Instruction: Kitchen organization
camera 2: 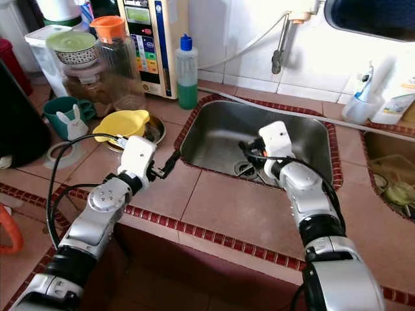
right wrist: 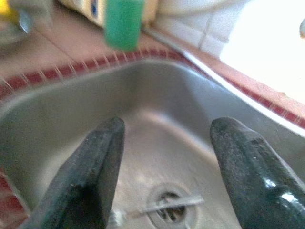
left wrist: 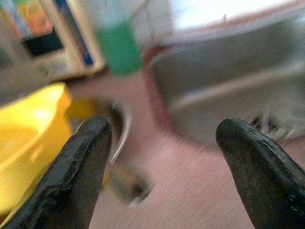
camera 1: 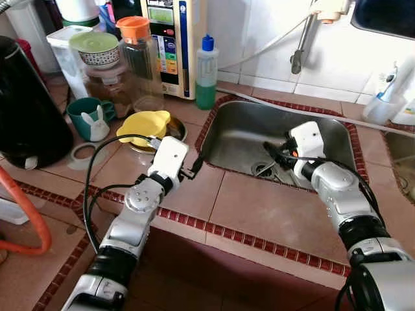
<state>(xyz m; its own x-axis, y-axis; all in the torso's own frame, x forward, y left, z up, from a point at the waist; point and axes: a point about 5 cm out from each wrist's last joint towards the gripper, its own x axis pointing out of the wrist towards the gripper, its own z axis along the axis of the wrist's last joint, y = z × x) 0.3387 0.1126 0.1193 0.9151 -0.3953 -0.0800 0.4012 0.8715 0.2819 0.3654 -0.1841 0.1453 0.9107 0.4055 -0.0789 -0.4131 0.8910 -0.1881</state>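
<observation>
Both sets of jaws stand wide open with nothing between them. The right gripper (camera 1: 272, 151) hangs over the sink (camera 1: 227, 139), well above the basin floor, its fingers (right wrist: 90, 171) pointed almost level over the drain (right wrist: 169, 205). A thin metal utensil (right wrist: 162, 207), too blurred to name for certain, lies across the drain, well below the fingertips and not touched. The left gripper (camera 1: 194, 166) hovers over the counter (camera 1: 259, 207) close to the sink's near-left corner, also empty.

Behind the left gripper, near the sink's left edge, a yellow lid (camera 1: 144, 123) rests on a small metal dish (camera 1: 176, 129). Further back toward the wall stand a green mug with a rabbit figure (camera 1: 91, 116), a glass jar with an orange cap (camera 1: 139, 58), and a bottle of green liquid (camera 1: 206, 71) at the sink's far-left corner.

By my reading, the right gripper is passing over the sink and leaving the utensil there. The next move calls for the right gripper to lower a little more, straddle the thin handle with one finger on each side, and close squarely; the piece lies flat against steel, so a shallow or skewed pinch would likely let it slip.
</observation>
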